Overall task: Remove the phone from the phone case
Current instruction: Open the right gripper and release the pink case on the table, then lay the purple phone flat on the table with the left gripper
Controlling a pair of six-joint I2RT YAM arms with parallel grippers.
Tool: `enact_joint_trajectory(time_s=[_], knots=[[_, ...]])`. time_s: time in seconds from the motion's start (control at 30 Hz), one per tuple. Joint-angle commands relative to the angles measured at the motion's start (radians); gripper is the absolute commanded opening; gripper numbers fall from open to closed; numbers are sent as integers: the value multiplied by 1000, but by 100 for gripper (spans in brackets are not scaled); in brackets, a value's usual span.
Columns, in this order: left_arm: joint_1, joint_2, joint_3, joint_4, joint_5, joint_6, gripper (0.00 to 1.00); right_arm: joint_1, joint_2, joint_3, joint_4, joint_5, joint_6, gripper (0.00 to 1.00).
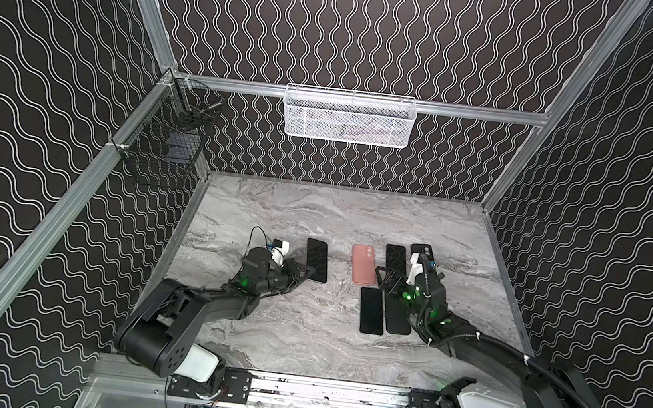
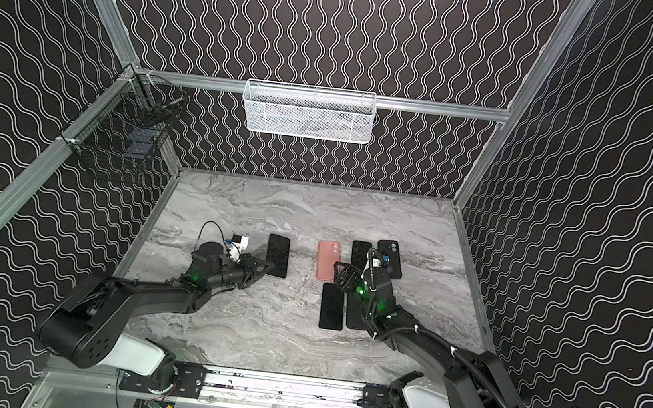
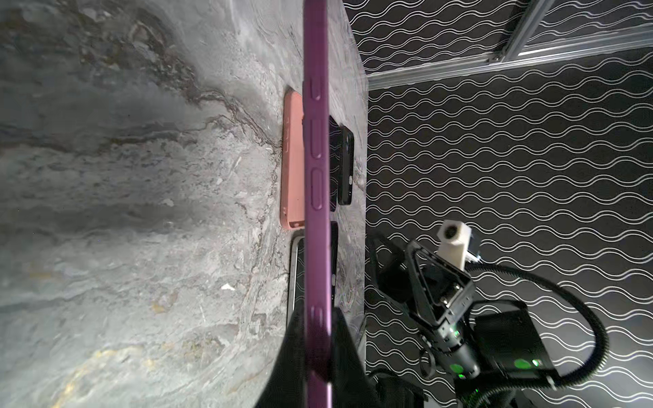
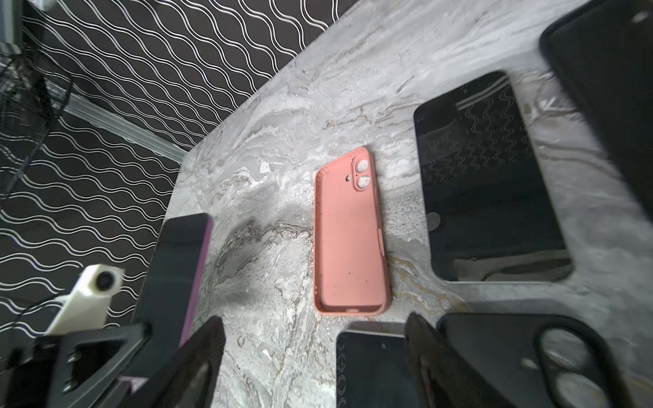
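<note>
Nearest, at lower left in both top views, the left arm (image 1: pixel 186 314) reaches up-frame; the left gripper (image 1: pixel 305 273) is clamped on the lower end of the cased phone (image 1: pixel 317 259), left of centre, screen up, long axis running up-frame, free end toward the top. To free it cleanly, that clamp should pinch only the purple case (image 3: pixel 317 176) rim while the right gripper (image 1: pixel 386 278), jaws spread and empty just right of the pink case (image 1: pixel 364 264), peels a far corner.

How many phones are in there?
3: one in the purple case in the left gripper; a bare phone right of the pink case; a second phone in front. The far black case may hide one.
</note>
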Motion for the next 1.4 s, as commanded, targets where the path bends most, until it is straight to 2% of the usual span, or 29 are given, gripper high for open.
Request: enact_joint_trajectory(time_s=[0.0,0.23,0.57,0.87,0.97,1.13,1.37], knots=[[-27,74,24,195,-39,-28,0,-2,-71,-32,-49,20,-40,83],[-104,241,77,294,-93,-72,0,-12,-186,-110,-61,37,-51,85],[-146,326,88,298,-163,-82,0,-37,-223,-160,-52,10,-61,88],[-160,377,104,308,-171,-86,1,-49,-205,-154,-50,-8,-66,89],[-163,377,107,293,-178,-72,10,-50,-211,-154,-53,-6,-65,88],[-162,352,90,259,-204,-52,33,-51,-212,-145,-72,-8,-67,89],[-162,320,81,199,-215,-23,58,-51,-217,-128,-90,-11,-78,89]])
